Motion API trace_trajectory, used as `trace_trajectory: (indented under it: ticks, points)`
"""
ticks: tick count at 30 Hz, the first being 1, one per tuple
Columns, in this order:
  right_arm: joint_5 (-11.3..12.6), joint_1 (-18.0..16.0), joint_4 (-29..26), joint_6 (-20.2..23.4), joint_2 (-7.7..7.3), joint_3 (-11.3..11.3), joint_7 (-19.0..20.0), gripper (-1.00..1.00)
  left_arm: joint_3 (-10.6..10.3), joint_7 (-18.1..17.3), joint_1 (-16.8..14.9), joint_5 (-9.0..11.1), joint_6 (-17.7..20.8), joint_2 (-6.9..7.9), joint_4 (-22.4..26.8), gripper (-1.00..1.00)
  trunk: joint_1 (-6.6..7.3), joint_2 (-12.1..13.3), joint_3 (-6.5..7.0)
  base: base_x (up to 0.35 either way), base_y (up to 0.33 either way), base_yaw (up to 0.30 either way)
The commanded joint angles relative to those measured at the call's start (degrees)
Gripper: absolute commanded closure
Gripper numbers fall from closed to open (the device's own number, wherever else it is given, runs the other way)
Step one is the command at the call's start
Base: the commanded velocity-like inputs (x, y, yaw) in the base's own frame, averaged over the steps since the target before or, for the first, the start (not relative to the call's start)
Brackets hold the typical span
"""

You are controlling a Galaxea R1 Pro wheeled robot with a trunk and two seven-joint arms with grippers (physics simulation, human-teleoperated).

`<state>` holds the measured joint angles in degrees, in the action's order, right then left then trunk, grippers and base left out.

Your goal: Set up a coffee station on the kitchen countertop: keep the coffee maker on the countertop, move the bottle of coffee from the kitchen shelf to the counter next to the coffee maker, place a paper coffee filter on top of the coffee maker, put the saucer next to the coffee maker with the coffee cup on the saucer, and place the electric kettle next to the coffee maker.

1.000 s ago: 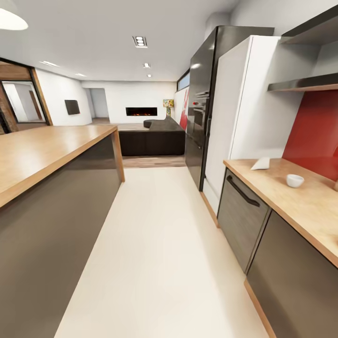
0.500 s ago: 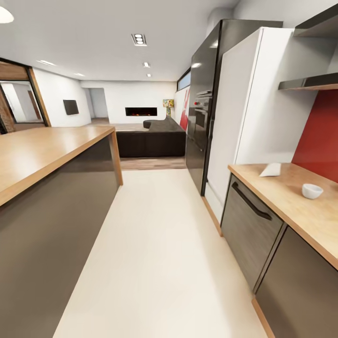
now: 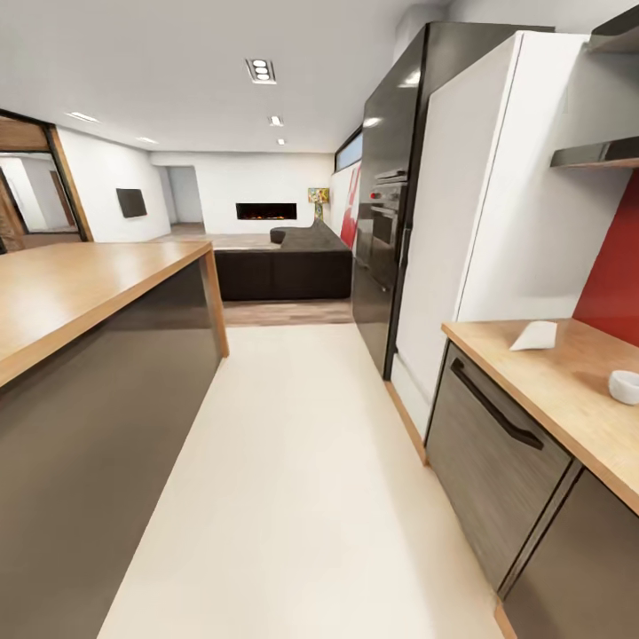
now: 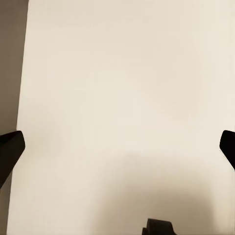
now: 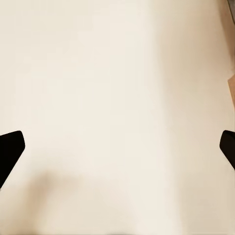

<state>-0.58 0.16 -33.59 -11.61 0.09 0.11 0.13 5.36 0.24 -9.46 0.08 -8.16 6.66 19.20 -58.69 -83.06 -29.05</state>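
- Left gripper (image 4: pixel 117 147), left wrist view: two dark fingertips (image 4: pixel 11 149) sit at opposite edges of the frame, jaws spread wide and grasping nothing, above the pale floor (image 4: pixel 122 98).
- Right gripper (image 5: pixel 117 149), right wrist view: dark fingertips (image 5: pixel 11 149) likewise stand far apart, released and empty, over the same pale floor.
- Lower left of the head view: a kitchen island (image 3: pixel 80 293) with a wooden top and dark side panel.
- Lower right: dark cabinet fronts, one with a long black handle (image 3: pixel 497 415), under a wooden countertop (image 3: pixel 550 390).
- Right edge of the frame, on that countertop: a small white coffee cup (image 3: pixel 625 386), partly cut off.
- Farther along the countertop, near its far end: a white paper coffee filter (image 3: pixel 535 336), well apart from the cup.
- Upper right: a white tall cabinet (image 3: pixel 497 195), then a black unit with a built-in oven (image 3: pixel 386 222); a red backsplash (image 3: pixel 617 275) and dark shelf (image 3: pixel 596 153) at the edge.
- Centre distance: a dark sofa (image 3: pixel 288 262) and a lit wall fireplace (image 3: pixel 266 211).
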Motion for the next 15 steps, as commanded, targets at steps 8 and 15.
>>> trace_trajectory:
  ticks: [8, 15]
  points:
    - [-0.05, 0.01, -0.07, -0.08, 0.00, 0.06, 0.04, -1.00, 0.09, 0.02, -0.03, 0.01, -0.19, 0.00, -0.04, -1.00, -0.04, -0.02, -0.04, 0.337, 0.000, 0.000]
    - [-0.04, 0.01, -0.07, -0.08, 0.00, 0.06, 0.02, -1.00, 0.11, 0.02, -0.03, 0.01, -0.21, 0.02, -0.04, -1.00, -0.04, -0.02, -0.04, 0.337, 0.048, 0.000]
